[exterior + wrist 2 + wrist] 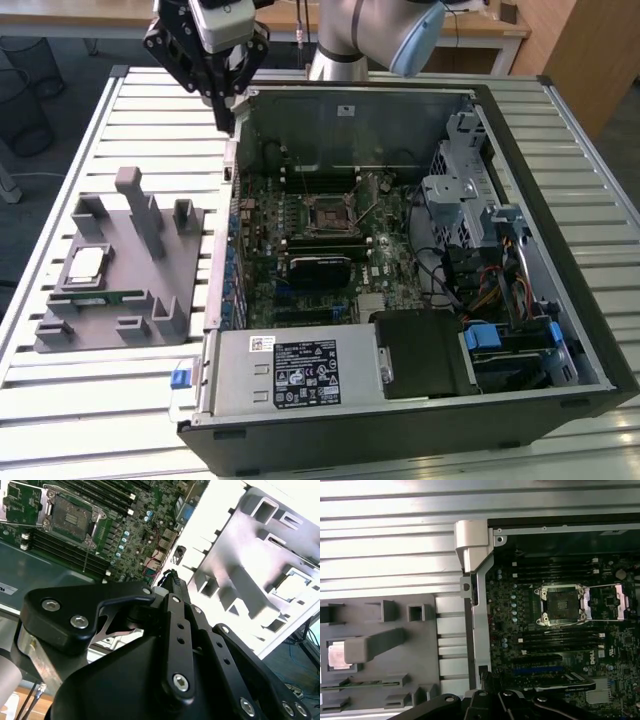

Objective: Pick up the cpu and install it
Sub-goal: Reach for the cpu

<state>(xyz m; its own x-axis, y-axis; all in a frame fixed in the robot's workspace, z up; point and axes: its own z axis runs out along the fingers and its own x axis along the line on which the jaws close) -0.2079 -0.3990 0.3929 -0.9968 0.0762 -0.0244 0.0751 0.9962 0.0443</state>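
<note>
Exterior view, cpu (85,265): flat in a recess of the grey fixture (140,225), on the exterior view's left of the computer case (350,120).
Direction from fingers: the gripper (229,122) hangs at the case's corner wall. The cpu lies well apart, across the fixture.
Fingers: tips together, holding nothing.
Socket (328,213): lid swung open, on the gripper's opposite side.

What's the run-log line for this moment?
tool: shut, empty, over the case edge | chip: in grey fixture, untouched | socket: open, empty
</note>
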